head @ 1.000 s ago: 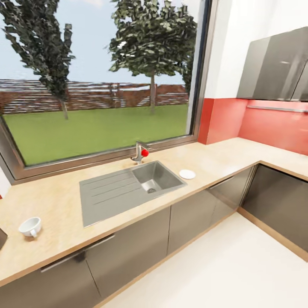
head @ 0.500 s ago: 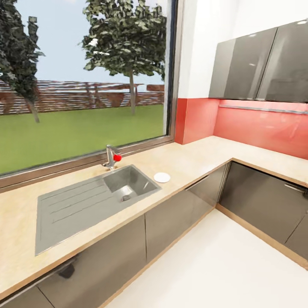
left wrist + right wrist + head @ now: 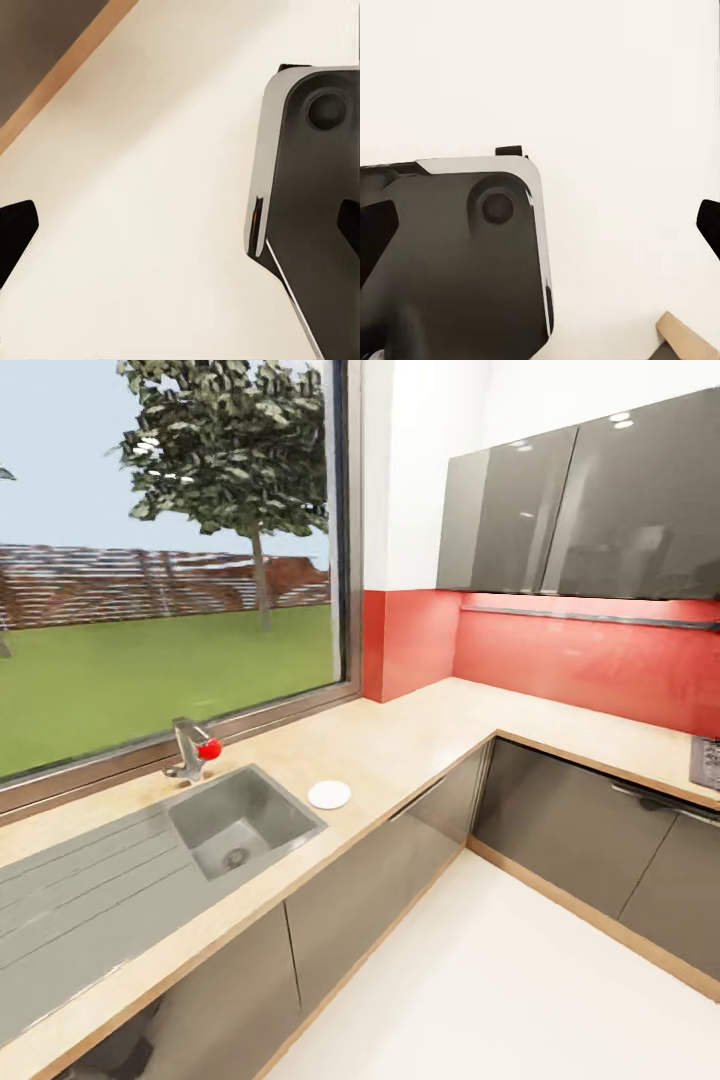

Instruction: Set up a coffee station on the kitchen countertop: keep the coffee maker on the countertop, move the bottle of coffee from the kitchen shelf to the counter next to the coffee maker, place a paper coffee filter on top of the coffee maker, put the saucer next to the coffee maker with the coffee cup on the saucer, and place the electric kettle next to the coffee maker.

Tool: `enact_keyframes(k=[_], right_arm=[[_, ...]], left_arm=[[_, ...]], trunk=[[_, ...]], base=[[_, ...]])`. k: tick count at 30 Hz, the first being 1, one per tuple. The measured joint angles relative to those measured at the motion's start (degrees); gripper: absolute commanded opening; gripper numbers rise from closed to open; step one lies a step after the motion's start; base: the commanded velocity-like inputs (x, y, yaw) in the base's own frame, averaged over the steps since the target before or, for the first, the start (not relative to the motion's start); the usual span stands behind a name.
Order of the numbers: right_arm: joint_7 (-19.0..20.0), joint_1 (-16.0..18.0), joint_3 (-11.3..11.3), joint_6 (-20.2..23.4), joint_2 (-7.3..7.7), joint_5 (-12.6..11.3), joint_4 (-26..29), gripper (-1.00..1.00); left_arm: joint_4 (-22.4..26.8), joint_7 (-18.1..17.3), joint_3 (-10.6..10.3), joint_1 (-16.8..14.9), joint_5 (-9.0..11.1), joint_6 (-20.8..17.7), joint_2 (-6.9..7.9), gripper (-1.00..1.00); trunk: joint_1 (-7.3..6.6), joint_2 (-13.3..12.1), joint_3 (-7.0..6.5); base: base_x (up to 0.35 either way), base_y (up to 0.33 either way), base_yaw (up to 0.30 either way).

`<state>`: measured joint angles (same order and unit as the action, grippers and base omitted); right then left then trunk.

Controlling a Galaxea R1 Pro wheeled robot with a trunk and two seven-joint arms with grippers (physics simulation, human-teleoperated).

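The kitchen countertop of light wood runs under the window and turns a corner at the right. The small white saucer lies flat on it, just right of the steel sink. The coffee cup, the bottle of coffee and the kitchen shelf are out of view. In the left wrist view my left gripper stands open over the pale floor, its dark fingertips far apart. My right gripper is open too, with nothing between its fingertips.
A faucet with a red knob stands behind the sink. Grey wall cabinets hang over the red backsplash. A hob corner shows at the far right. My base sits on the white floor beside the grey cabinet fronts.
The head camera has swung to the right: the sink and saucer slid left in the picture, the coffee cup left the view, and the corner counter and wall cabinets moved toward the middle.
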<state>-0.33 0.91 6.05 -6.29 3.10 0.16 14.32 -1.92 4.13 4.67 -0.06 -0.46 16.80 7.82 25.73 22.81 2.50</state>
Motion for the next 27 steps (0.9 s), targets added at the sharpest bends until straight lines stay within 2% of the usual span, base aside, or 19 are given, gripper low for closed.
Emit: enact_keyframes(k=[27], right_arm=[[-0.03, 0.0, 0.0, 0.0, 0.01, 0.0, 0.0, 1.0]], left_arm=[[0.0, 0.0, 0.05, -0.01, 0.0, 0.0, 0.0, 1.0]], trunk=[[0.0, 0.0, 0.0]], base=[[0.203, -0.217, -0.267]])
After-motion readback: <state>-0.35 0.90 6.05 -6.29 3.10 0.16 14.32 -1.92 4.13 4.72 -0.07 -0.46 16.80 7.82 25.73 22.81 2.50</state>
